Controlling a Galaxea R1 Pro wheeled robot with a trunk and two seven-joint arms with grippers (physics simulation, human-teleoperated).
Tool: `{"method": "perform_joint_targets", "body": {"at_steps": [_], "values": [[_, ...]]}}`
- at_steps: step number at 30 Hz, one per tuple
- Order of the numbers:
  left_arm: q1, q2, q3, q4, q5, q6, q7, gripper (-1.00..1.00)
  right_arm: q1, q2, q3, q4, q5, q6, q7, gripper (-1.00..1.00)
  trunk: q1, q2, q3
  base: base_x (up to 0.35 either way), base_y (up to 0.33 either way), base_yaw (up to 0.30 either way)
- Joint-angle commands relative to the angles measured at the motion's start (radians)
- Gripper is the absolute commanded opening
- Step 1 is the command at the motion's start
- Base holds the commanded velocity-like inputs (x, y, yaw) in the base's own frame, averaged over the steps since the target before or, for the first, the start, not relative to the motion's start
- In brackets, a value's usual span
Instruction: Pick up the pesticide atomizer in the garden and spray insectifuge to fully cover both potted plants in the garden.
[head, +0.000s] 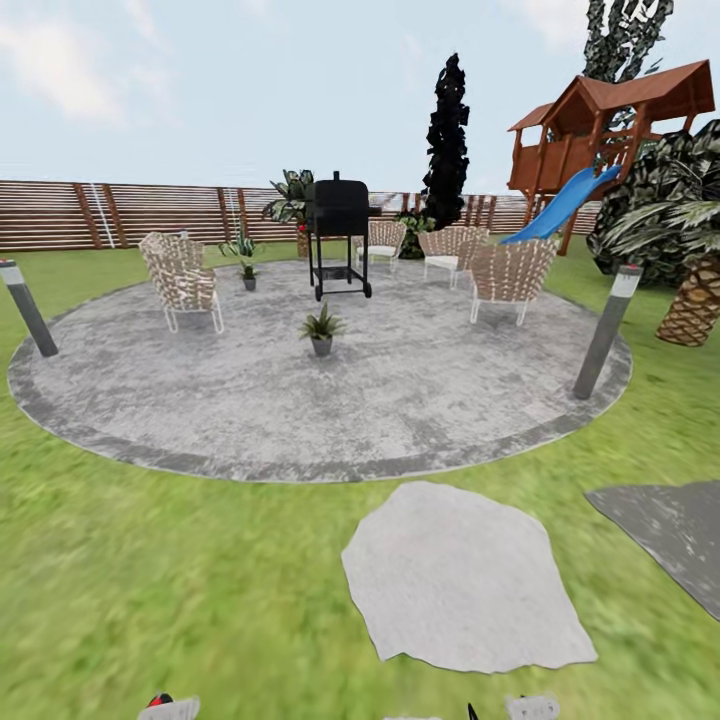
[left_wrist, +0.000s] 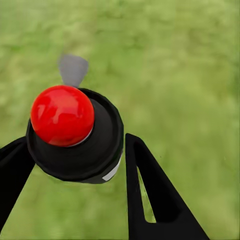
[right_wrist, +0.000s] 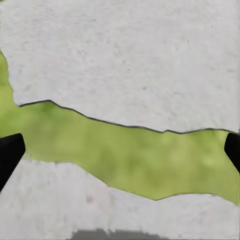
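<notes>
The pesticide atomizer (left_wrist: 75, 135), a dark bottle with a round red top and a white part, sits between the black fingers (left_wrist: 150, 190) of my left gripper (left_wrist: 75, 150), which is shut on it above the lawn. Its red top (head: 159, 699) peeks in at the bottom edge of the head view. Two potted plants stand on the round paved patio ahead: a spiky one (head: 321, 331) near the middle and a smaller one (head: 248, 276) farther back left. My right gripper (right_wrist: 120, 150) is open over stepping stones, with nothing between its fingers.
A black grill (head: 339, 232) stands behind the plants, with wicker chairs (head: 183, 278) around it. Two bollard lights (head: 604, 332) flank the patio (head: 420, 400). A flat stepping stone (head: 460, 575) lies in the grass just ahead. A wooden fence, palms and a playhouse with a slide stand beyond.
</notes>
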Motion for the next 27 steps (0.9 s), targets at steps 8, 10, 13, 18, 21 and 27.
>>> {"method": "perform_joint_targets", "body": {"at_steps": [8, 10, 13, 18, 21, 27], "values": [[0.0, 0.0, -0.002, 0.001, 0.008, -0.003, 0.0, -1.0, -0.001, -0.001, 0.0, 0.001, 0.005, -0.003, -0.001, 1.0, 0.0, 0.0, -0.001, 0.34, 0.0, 0.0], [0.0, 0.0, -0.002, 0.001, 0.008, -0.003, 0.0, -1.0, -0.001, -0.001, 0.0, 0.001, 0.005, -0.003, -0.001, 1.0, 0.0, 0.0, -0.001, 0.34, 0.0, 0.0], [0.0, 0.0, -0.002, 0.001, 0.008, -0.003, 0.0, -1.0, -0.001, -0.001, 0.0, 0.001, 0.005, -0.004, -0.001, 1.0, 0.0, 0.0, -0.001, 0.34, 0.0, 0.0], [0.0, 0.0, -0.002, 0.001, 0.009, -0.003, 0.0, -1.0, -0.001, -0.001, 0.0, 0.001, 0.005, -0.003, -0.001, 1.0, 0.0, 0.0, -0.001, 0.34, 0.0, 0.0], [0.0, 0.0, -0.002, 0.001, 0.008, -0.003, 0.0, -1.0, -0.001, -0.001, 0.0, 0.001, 0.005, -0.003, -0.001, 1.0, 0.0, 0.0, -0.001, 0.34, 0.0, 0.0], [0.0, 0.0, -0.002, 0.001, 0.008, -0.003, 0.0, -1.0, -0.001, -0.001, 0.0, 0.001, 0.005, -0.003, -0.001, 1.0, 0.0, 0.0, -0.001, 0.34, 0.0, 0.0]]}}
